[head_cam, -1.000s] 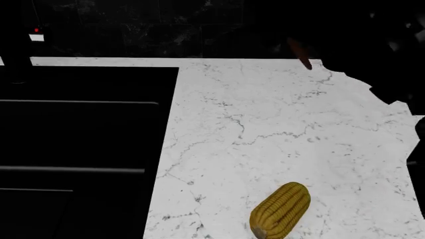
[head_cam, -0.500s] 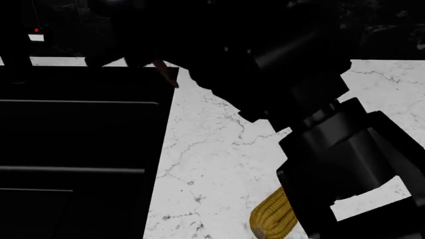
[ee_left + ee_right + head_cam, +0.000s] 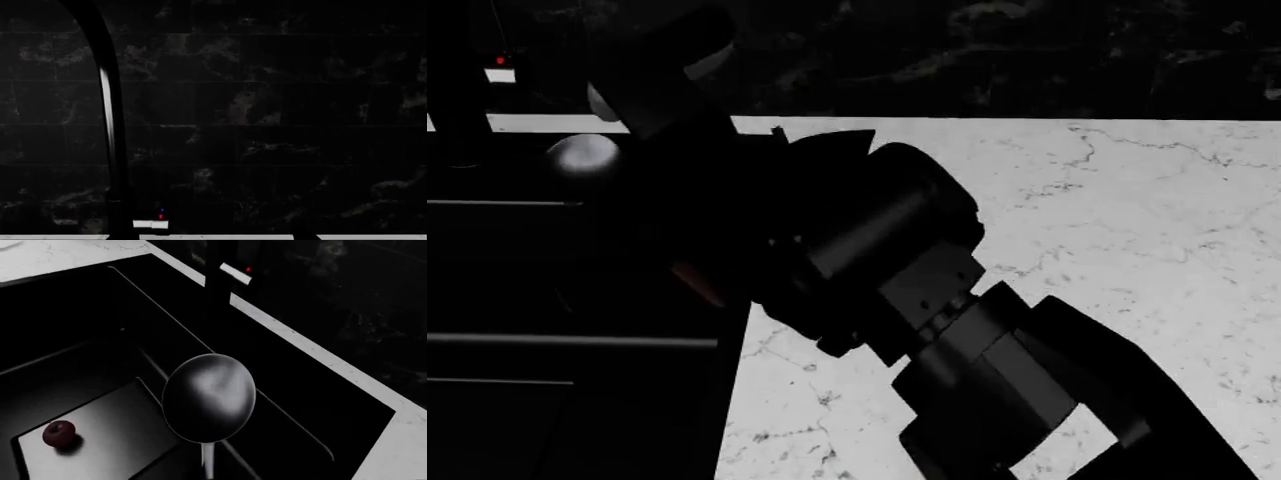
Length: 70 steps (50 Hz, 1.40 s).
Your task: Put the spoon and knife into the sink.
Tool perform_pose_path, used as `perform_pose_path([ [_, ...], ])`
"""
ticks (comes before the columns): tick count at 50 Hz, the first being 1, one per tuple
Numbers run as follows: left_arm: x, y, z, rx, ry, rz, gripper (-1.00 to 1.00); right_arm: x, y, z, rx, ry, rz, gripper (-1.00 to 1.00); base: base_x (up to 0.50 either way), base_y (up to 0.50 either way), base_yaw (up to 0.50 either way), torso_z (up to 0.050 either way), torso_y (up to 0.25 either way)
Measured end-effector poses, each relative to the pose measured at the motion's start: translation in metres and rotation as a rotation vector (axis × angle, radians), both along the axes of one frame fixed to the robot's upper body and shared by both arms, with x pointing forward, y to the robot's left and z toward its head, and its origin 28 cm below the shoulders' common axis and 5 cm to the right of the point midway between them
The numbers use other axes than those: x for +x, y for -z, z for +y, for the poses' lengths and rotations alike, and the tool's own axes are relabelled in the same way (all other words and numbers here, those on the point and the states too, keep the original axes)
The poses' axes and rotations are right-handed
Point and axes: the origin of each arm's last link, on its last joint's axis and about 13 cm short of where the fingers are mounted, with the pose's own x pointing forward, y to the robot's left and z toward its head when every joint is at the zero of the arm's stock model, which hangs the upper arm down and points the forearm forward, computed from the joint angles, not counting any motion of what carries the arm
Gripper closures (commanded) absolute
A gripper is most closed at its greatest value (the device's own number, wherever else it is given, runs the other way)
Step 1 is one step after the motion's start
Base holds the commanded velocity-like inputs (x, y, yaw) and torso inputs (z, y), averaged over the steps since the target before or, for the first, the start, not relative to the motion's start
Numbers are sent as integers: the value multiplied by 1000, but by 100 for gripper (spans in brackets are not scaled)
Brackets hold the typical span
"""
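Note:
The spoon hangs in the air over the sink (image 3: 100,340), gripped by its handle. Its glossy dark bowl (image 3: 209,397) fills the middle of the right wrist view, and the thin handle runs back out of frame. From the head camera, the bowl (image 3: 585,155) shows over the black basin (image 3: 507,270), and a reddish stretch of handle (image 3: 701,285) shows below it. My right gripper (image 3: 654,215) is a dark mass shut on the spoon, its fingers hard to make out. The knife is out of view, and only the fingertips of my left gripper show.
The black faucet (image 3: 110,125) rises at the sink's back edge, also visible as a post (image 3: 217,275). A small dark red round fruit (image 3: 59,433) lies on the sink's floor. White marble counter (image 3: 1121,220) lies to the right of the basin. My right arm (image 3: 961,340) covers the counter's near part.
My right arm has swung left from the counter's far right to above the sink, carrying the spoon. It now hides the corn cob that showed near the counter's front.

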Motion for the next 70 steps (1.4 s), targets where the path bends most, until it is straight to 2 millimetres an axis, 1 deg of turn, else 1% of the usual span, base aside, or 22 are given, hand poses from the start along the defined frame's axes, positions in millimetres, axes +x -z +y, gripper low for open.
perform_pose_path([
  [18,-1,1,-1,-1,7,2,-100,-15,40,25,-69,-121,65,100,0,0,0,0,0],
  [36,0,5,-2,2,19,9,-100,-30,92,28,-97,-185,160,100,0,0,0,0,0],
  [46,2,7,-2,3,23,14,-100,-45,117,32,-154,-281,186,100,0,0,0,0,0],
  [57,2,9,-2,-1,24,19,-100,-52,124,37,-208,-376,116,100,0,0,0,-1,0],
  [70,0,11,-2,-5,25,20,-100,-53,124,38,-210,-375,129,100,-2,-1,0,-3,0],
])
